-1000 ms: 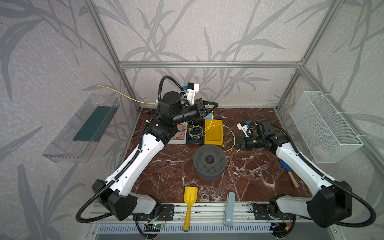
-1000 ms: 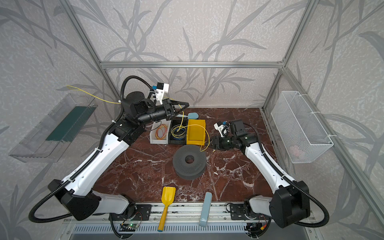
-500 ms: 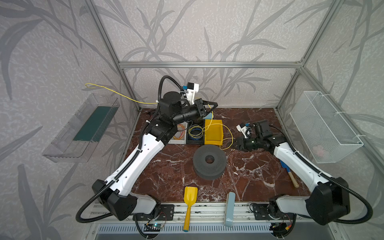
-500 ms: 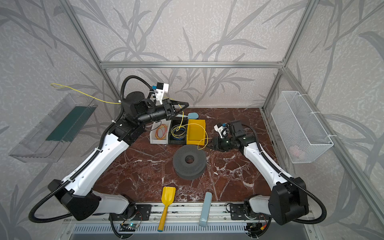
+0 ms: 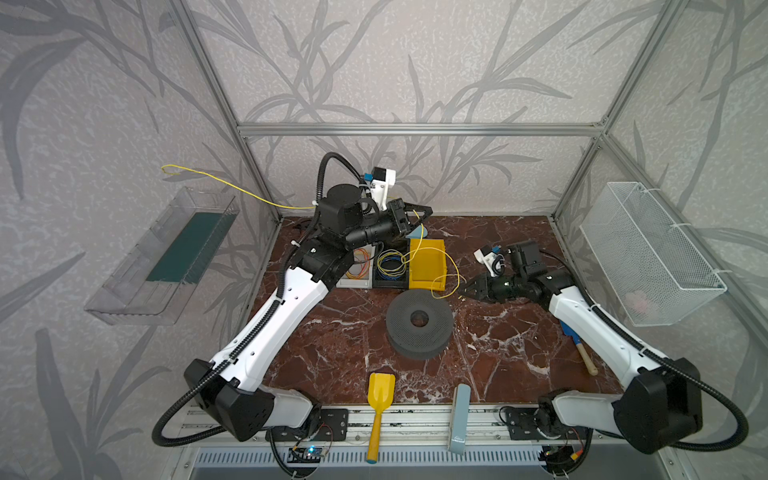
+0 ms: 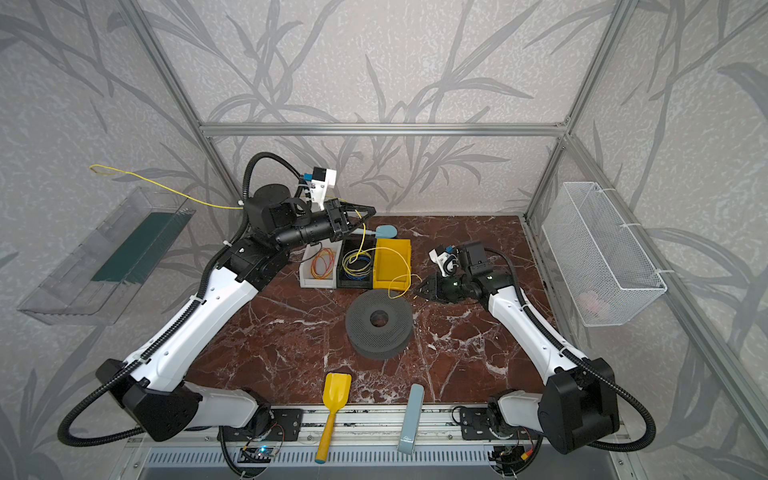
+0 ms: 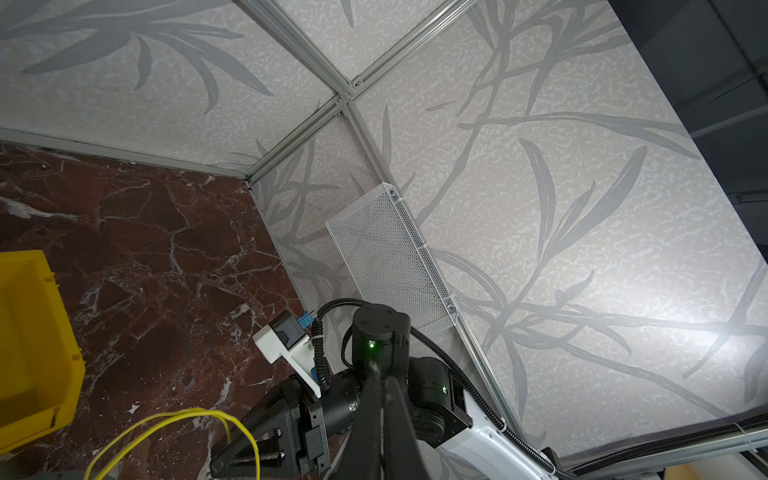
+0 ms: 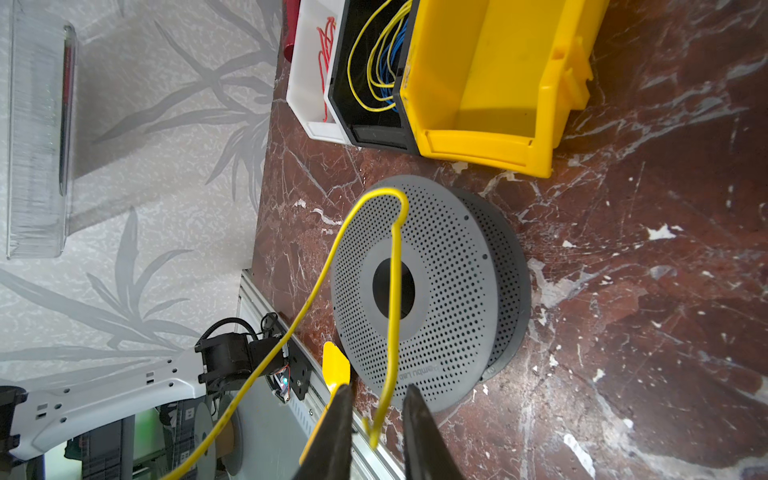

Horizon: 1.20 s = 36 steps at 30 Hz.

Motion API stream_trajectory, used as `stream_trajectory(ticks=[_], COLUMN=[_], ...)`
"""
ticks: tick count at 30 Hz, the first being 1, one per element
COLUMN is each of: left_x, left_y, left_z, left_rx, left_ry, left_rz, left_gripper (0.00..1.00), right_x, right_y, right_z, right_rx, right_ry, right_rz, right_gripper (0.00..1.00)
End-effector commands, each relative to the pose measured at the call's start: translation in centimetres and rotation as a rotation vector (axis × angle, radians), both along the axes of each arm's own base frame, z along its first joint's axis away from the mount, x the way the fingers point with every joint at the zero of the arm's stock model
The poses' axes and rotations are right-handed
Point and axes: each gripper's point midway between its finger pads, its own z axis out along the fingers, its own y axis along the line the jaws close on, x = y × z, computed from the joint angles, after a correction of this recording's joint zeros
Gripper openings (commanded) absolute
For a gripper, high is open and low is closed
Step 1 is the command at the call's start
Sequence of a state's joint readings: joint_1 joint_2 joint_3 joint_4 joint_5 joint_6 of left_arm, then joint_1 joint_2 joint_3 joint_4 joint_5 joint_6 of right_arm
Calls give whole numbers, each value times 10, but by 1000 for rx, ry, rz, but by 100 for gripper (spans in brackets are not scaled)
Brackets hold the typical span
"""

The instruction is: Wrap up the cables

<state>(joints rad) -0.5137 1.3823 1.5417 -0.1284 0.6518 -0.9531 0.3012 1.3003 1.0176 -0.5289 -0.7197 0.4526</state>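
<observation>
The cable [image 5: 232,188] [image 6: 166,188] is one thin yellow wire. Its tail sticks out toward the left wall. It passes through my left gripper [image 5: 428,209] [image 6: 371,208], which is raised over the bins and shut on it; the left wrist view shows those fingers pressed together [image 7: 380,372]. From there the wire hangs, loops over the yellow bin [image 5: 428,266] and ends at my right gripper [image 5: 465,289] [image 6: 415,289]. In the right wrist view the wire end [image 8: 393,311] lies between the right gripper's fingers [image 8: 379,388], with a gap on each side. A grey perforated spool [image 5: 419,332] [image 8: 457,270] lies flat just below.
A black bin [image 5: 390,264] holds a blue-and-yellow bundle and a white bin [image 5: 357,266] a red-orange one. A yellow scoop [image 5: 380,395] and grey block [image 5: 459,415] lie at the front edge. A blue tool [image 5: 575,340], mesh basket [image 5: 648,257] and clear wall tray [image 5: 166,257] sit at the sides.
My right gripper has stayed at the wire's end and its jaws have narrowed around it. The wire's free tail has swung farther left. The left arm has stayed put.
</observation>
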Motion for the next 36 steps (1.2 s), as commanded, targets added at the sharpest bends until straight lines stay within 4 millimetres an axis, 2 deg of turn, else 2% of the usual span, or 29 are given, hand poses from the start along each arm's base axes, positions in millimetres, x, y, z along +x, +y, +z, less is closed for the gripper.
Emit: stream_trajectory(ticks=[1,9,19,36], left_x=[-6,-5,-5,-2], left_y=[8,10,15,13], left_z=[10,10,10,9], left_rx=[-10,-13,-16,-21], left_ry=[-38,-42,-42,-36], left_rz=[10,21,33,23], left_gripper=[0,0,0,0], right_x=[-6,-6,-3,4], right_y=[-1,-1,-1,13], right_z=[6,2,-3,-6], right_rx=[0,3,5,87], right_ry=[-7,5,19,48], right_rz=[0,-4,-16,-18], right_gripper=[20,19,8,15])
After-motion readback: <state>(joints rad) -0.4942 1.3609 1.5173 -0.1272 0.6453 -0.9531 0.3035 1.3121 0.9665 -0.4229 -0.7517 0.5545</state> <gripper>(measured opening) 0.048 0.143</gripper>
